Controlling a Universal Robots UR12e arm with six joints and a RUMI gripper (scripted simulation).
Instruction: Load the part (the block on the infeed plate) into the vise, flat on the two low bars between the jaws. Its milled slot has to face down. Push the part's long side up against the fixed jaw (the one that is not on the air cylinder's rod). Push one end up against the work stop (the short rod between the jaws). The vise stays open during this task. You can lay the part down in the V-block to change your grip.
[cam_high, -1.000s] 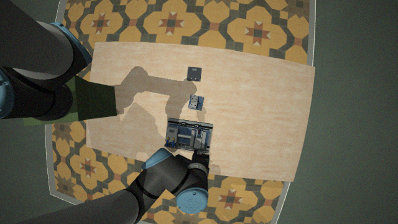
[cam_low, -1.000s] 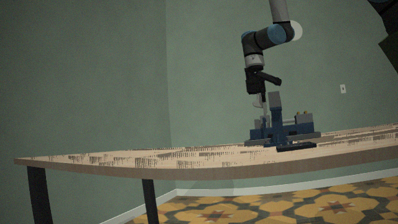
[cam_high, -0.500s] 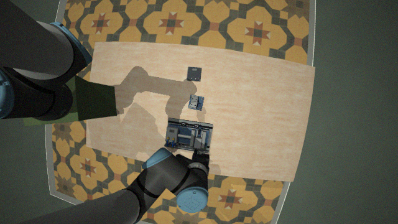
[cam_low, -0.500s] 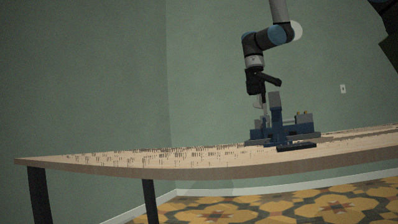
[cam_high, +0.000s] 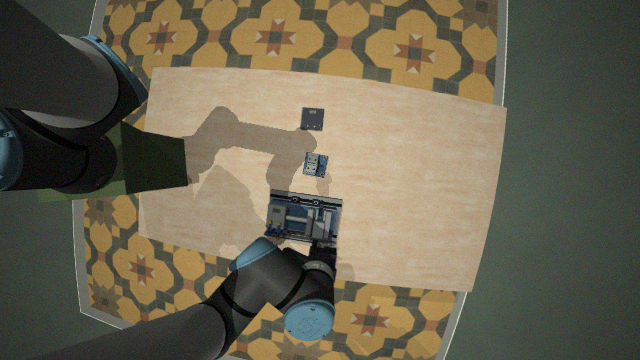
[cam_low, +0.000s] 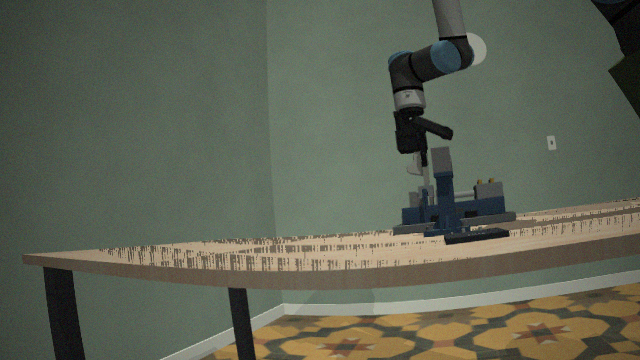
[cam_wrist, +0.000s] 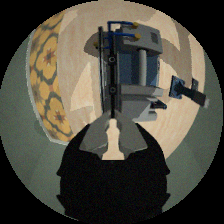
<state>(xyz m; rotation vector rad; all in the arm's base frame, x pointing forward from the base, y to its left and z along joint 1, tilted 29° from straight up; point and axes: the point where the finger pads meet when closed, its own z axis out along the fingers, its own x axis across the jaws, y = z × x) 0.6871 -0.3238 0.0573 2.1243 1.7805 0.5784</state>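
Pincer (cam_wrist: 113, 131) closed to its narrowest, fingers drawn together at the tips and holding nothing, hanging above the near edge of the vise (cam_high: 305, 217) on the pale wooden desk (cam_high: 415, 200). From the wrist view, fingertips just short of the vise's dark, bolted side rail (cam_wrist: 111, 75), contact with it not clear from this angle; only a slim keyhole gap of desk showing between the finger bodies. From the exterior view, pincer (cam_low: 423, 161) pointing straight down beside a tall blue upright with a grey cap (cam_low: 442, 160), close alongside it. Part (cam_high: 322, 216) apparently resting in the vise between the jaws, a grey block toward the end nearest the pincer, its slot and seating too small and blurred to judge. V-block (cam_high: 315, 164), blue with a pale insert, standing apart on the desk beyond the vise, and further on the dark square infeed plate (cam_high: 312, 119) with nothing on it. Arm (cam_high: 260, 295) reaching in from the desk's near side over the patterned tile floor (cam_high: 350, 35).
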